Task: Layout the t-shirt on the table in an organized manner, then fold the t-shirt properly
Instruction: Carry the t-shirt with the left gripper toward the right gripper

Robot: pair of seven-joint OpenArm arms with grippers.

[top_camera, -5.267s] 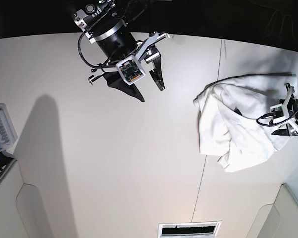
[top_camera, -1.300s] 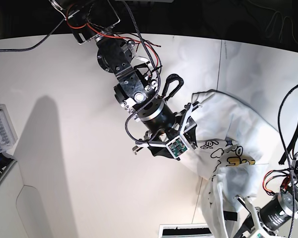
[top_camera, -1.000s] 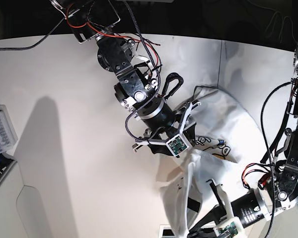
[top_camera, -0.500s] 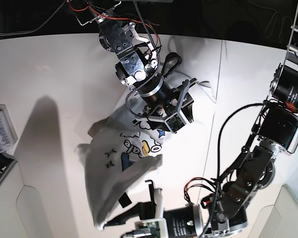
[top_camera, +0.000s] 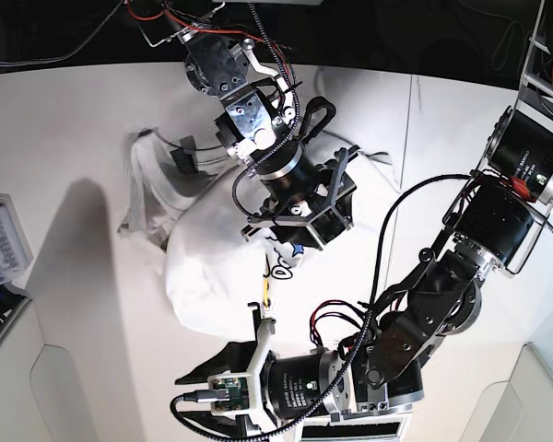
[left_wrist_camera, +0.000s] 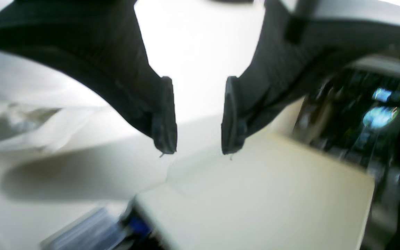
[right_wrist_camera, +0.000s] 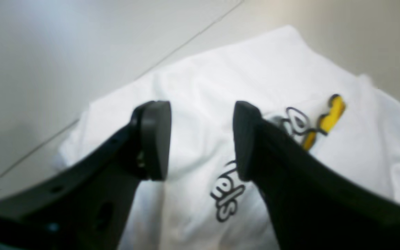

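The white t-shirt [top_camera: 203,267] lies in a crumpled heap on the off-white table [top_camera: 74,138], left of centre, with one part stretched out at the upper left. A bit of blue and yellow print shows. My right gripper [top_camera: 315,214] hangs open just above the shirt. In the right wrist view the right gripper [right_wrist_camera: 200,146] is empty over the printed lettering of the shirt [right_wrist_camera: 290,166]. My left gripper [top_camera: 195,401] is open and empty near the front edge, below the shirt. In the blurred left wrist view the left gripper [left_wrist_camera: 197,146] is open, with shirt cloth [left_wrist_camera: 19,114] at its left.
A small grey tray [top_camera: 2,239] sits at the table's left edge. Beige corner panels [top_camera: 18,378] stand at the front left. A dark seam [top_camera: 407,120] runs across the table on the right. The left arm's links [top_camera: 498,221] curve over the table's right side.
The shirt, held up at the front by the left gripper half a second ago, now lies dropped in a heap farther back and left. The left gripper has let go of it.
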